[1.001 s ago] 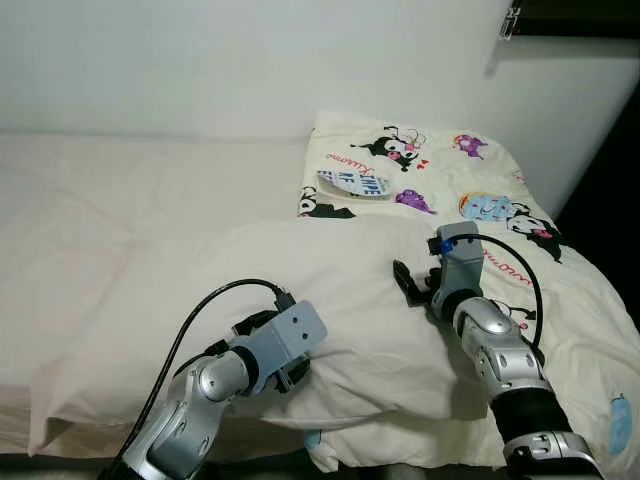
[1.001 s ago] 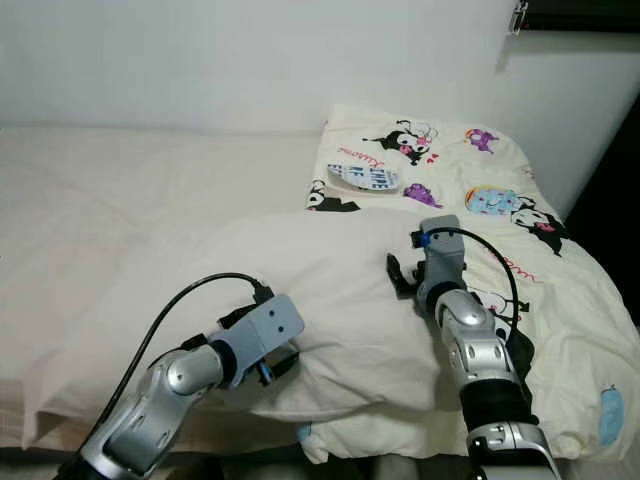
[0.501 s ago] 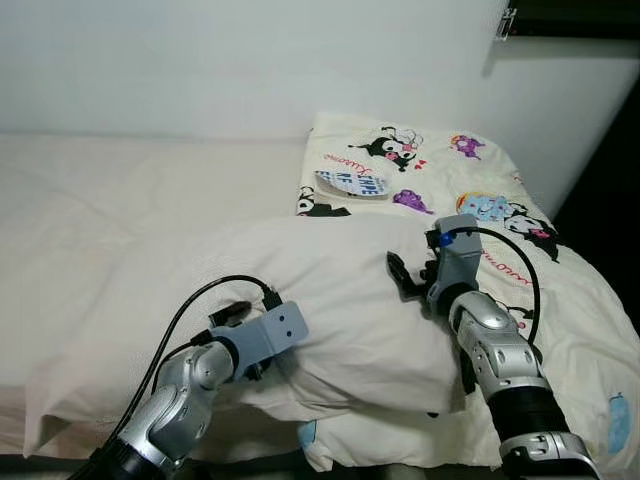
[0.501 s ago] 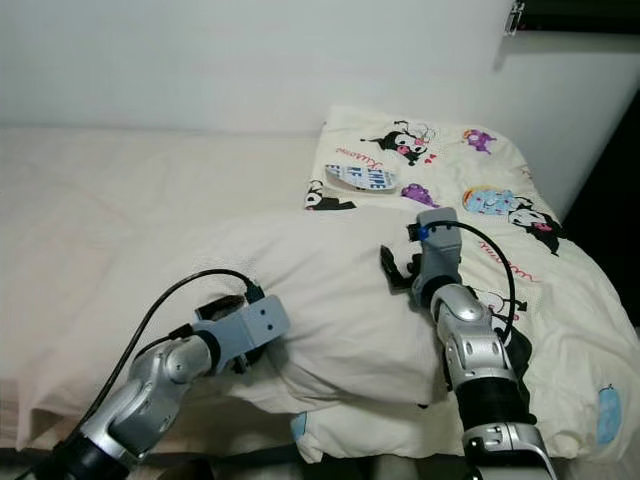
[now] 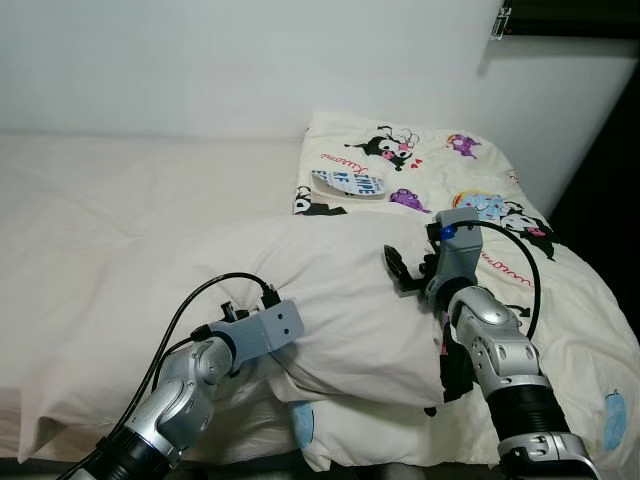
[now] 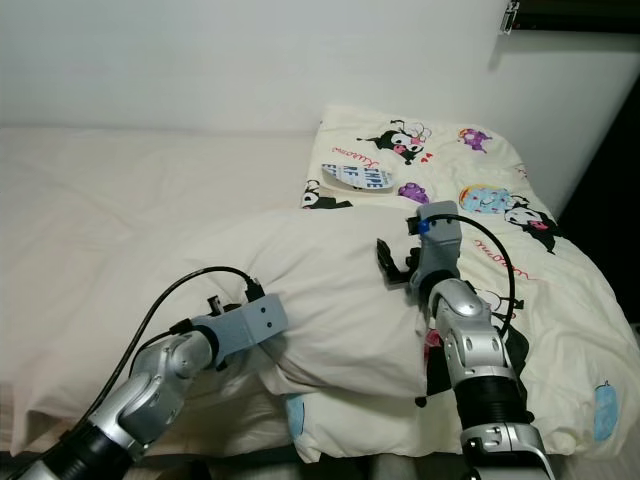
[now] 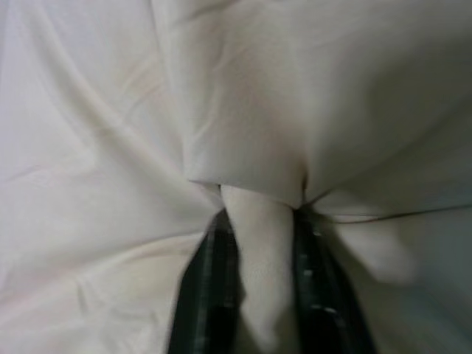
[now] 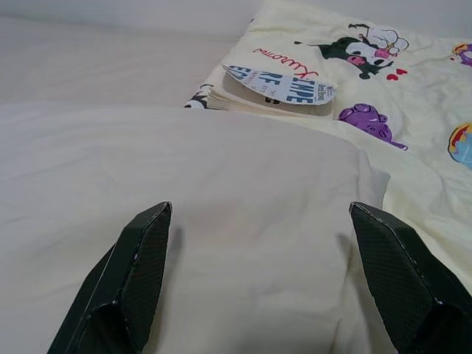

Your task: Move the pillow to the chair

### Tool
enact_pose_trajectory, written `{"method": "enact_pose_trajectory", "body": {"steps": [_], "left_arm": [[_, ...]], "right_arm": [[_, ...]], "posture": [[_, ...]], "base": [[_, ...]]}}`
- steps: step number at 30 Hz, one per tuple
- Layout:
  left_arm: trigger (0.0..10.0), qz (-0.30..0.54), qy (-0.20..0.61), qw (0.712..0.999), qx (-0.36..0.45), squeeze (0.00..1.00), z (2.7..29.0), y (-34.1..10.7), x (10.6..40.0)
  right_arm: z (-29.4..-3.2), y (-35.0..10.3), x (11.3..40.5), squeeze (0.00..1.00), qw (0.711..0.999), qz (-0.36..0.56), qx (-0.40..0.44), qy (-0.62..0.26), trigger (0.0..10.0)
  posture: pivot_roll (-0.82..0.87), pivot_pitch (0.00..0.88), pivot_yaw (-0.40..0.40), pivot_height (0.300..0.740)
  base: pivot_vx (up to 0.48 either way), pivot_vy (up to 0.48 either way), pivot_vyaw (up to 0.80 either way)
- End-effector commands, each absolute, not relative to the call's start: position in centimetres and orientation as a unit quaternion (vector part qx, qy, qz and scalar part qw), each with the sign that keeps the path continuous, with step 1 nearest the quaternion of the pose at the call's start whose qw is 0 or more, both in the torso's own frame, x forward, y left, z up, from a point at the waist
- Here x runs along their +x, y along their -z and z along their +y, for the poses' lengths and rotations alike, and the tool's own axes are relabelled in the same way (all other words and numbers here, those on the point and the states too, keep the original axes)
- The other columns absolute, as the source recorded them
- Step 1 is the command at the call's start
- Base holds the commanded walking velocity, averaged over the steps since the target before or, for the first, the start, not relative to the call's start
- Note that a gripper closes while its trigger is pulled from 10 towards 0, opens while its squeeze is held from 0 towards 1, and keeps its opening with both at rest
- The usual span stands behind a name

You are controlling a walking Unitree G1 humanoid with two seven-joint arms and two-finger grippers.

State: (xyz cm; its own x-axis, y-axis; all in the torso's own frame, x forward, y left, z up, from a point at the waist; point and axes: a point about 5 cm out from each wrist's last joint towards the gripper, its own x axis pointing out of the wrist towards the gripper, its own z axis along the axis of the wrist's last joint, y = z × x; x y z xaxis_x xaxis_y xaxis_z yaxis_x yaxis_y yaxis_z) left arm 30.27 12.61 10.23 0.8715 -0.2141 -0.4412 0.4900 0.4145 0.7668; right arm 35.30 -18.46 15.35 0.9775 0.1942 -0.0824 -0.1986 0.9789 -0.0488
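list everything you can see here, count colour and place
pillow: 1, cream, on the bed's near side, between the grippers
quilt: 1, pale yellow with cartoon prints, right side of bed, partly under the pillow
bed: 1, cream sheet, along the white wall
fan: 1, round, white with blue letters, on the quilt
left gripper: 1, black, shut on a pillow fold
right gripper: 1, black, open, over the pillow's right end

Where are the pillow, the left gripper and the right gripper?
pillow (image 5: 330,300): left eye view, middle of its plain top face.
left gripper (image 7: 262,243): left wrist view, fabric fold pinched between the fingertips.
right gripper (image 8: 258,273): right wrist view, gap between the spread fingertips.
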Motion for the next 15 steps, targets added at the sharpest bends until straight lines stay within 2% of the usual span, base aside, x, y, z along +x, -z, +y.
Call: {"method": "enact_pose_trajectory", "body": {"steps": [1, 12, 13, 15], "left_arm": [[0.0, 0.164, 0.198, 0.822, 0.508, 0.0, 13.4, -9.3, 30.3], [0.0, 0.154, 0.183, 0.836, 0.494, 0.0, 13.5, -9.3, 30.5], [0.0, 0.152, 0.175, 0.857, 0.461, 0.0, 13.6, -9.5, 30.7], [0.0, 0.135, 0.137, 0.929, 0.317, 0.0, 14.1, -11.0, 31.3]], "right_arm": [[-18.2, -15.4, 35.3, 0.0, 0.994, 0.041, -0.019, -0.104, 10.0], [-17.2, -15.5, 35.0, 0.0, 0.991, 0.04, -0.005, -0.131, 10.0], [-16.7, -15.5, 34.9, 0.0, 0.988, 0.037, 0.008, -0.146, 10.0], [-15.6, -15.5, 34.5, 0.0, 0.983, 0.031, 0.03, -0.177, 10.0]], "posture": [[0.01, 0.0, -0.052, 0.41], [0.01, 0.0, -0.051, 0.41], [0.01, 0.0, -0.05, 0.41], [0.01, 0.0, -0.051, 0.41]], "base": [[0.0, 0.0, 0.0], [0.0, 0.0, 0.0], [0.0, 0.0, 0.0], [0.0, 0.0, 0.0]]}}
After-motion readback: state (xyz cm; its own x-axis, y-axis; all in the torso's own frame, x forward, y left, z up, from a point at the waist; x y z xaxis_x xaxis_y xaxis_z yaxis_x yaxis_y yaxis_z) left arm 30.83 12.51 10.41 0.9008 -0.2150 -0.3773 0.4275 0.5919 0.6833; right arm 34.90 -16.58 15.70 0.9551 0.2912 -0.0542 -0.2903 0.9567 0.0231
